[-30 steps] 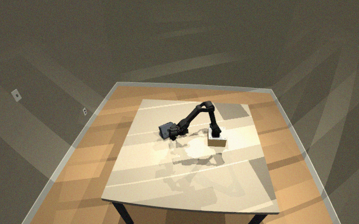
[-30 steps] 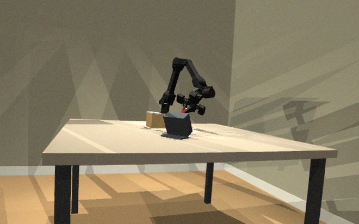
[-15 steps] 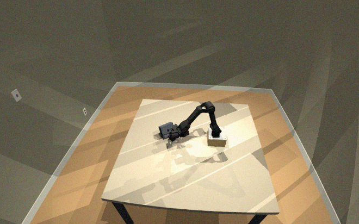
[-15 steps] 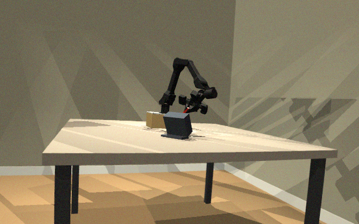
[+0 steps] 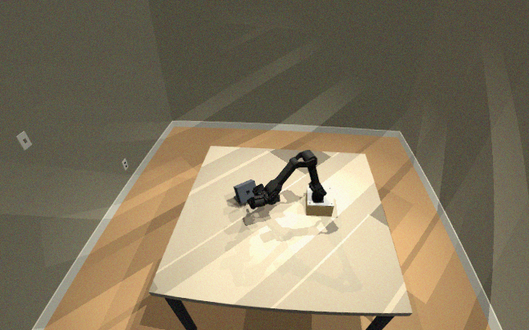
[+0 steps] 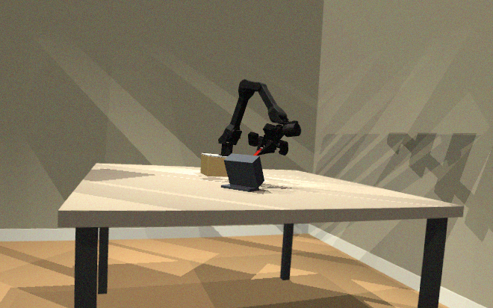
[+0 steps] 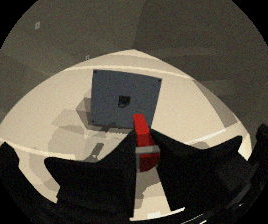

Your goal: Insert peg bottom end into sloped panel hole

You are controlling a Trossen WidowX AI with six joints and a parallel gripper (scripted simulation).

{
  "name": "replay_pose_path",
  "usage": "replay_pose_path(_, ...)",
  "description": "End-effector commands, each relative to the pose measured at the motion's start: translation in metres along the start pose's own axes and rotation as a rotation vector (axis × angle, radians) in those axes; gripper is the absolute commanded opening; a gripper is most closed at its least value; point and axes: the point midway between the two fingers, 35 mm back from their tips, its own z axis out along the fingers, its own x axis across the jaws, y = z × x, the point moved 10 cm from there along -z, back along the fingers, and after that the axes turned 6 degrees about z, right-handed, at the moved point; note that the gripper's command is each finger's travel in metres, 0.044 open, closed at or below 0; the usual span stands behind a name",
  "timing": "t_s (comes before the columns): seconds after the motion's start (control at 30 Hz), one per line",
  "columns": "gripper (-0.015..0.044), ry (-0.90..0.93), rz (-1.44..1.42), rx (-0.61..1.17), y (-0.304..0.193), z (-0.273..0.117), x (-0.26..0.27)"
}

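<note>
My gripper [image 7: 141, 133] [image 6: 264, 147] [image 5: 255, 195] is shut on a red peg [image 7: 143, 137] [image 6: 258, 152] with a pale band round its middle. The peg's free end points at the grey-blue sloped panel [image 7: 110, 95] [image 6: 243, 172] [image 5: 244, 189], close in front of its face. In the wrist view the peg's tip lies just below and to the right of the small dark hole [image 7: 124, 101]. The peg is outside the hole. In the top view the peg is hidden behind the gripper.
The arm's base stands on a tan box [image 5: 320, 209] [image 6: 212, 164] behind the panel. The pale table [image 5: 283, 266] [image 6: 164, 199] carries the panel on a thin base plate [image 6: 240, 187]. Wooden floor lies around the table.
</note>
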Motion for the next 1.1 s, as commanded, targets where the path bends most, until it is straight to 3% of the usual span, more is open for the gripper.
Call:
replay_pose_path(0.0, 0.0, 0.008, 0.032, -0.017, -0.003, -0.003, 0.001)
replay_pose_path(1.07, 0.0, 0.047, 0.144, -0.059, -0.007, 0.023, 0.008)
